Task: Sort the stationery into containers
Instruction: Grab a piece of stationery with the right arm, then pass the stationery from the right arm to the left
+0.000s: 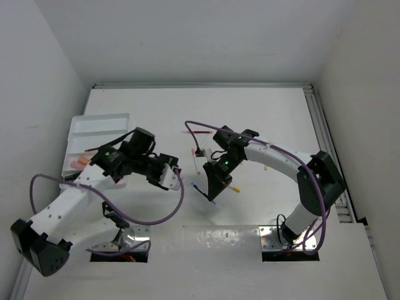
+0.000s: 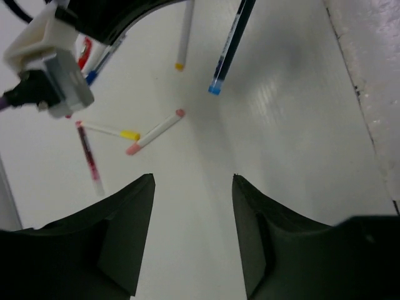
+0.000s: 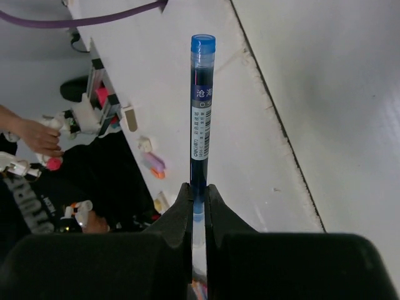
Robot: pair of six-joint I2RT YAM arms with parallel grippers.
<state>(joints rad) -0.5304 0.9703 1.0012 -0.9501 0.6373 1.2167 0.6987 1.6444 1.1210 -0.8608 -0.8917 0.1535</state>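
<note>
My right gripper [image 1: 214, 183] is shut on a thin blue-capped pen [image 3: 201, 112] and holds it off the table; the pen sticks out ahead of the jaws [image 1: 201, 190]. It also shows in the left wrist view [image 2: 228, 50]. My left gripper [image 1: 170, 176] is open and empty [image 2: 193, 178], just left of the right one. Loose pens lie on the table: a pink-capped one [image 2: 154, 131], a yellow-capped one [image 2: 109, 130], a red one [image 2: 87, 156] and an orange-tipped one [image 2: 183, 37]. The white divided tray [image 1: 94, 128] stands at the far left, with pink items [image 1: 78, 164] in it.
More thin pens lie behind the right gripper [image 1: 199, 134] and beside it [image 1: 234, 187]. A purple cable [image 1: 156, 215] loops off the left arm. Metal base plates [image 1: 275, 240] sit at the near edge. White walls enclose the table.
</note>
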